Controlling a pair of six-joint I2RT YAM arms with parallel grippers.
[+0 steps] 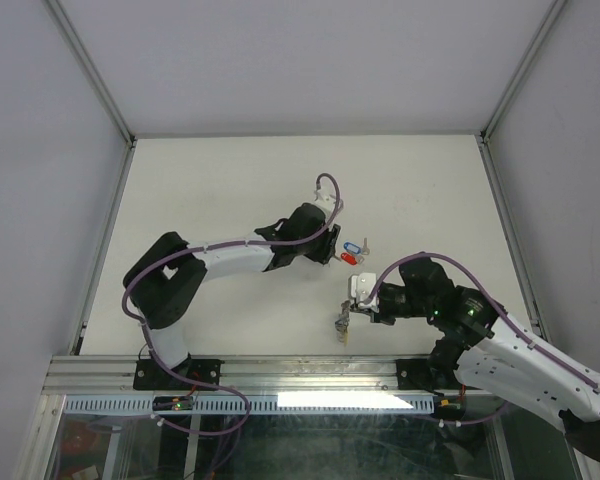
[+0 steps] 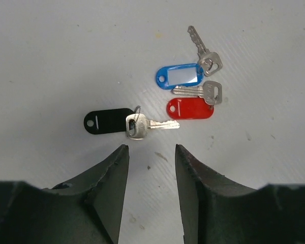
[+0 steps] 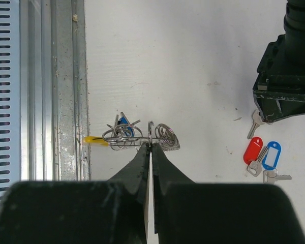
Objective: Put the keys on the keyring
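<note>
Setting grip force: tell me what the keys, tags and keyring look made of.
The keys: metal, by the look; silvery, with bright glints on the blades. The tags: probably plastic; glossy blue, red and black, the blue one with a pale insert. The keyring: thin silvery wire, likely steel, coiled in loops, with one yellow tag that looks plastic.

desk far half: open, free to pass
left hand: finger gap free; keys lie just ahead
keyring near side: rail just beside, tight
</note>
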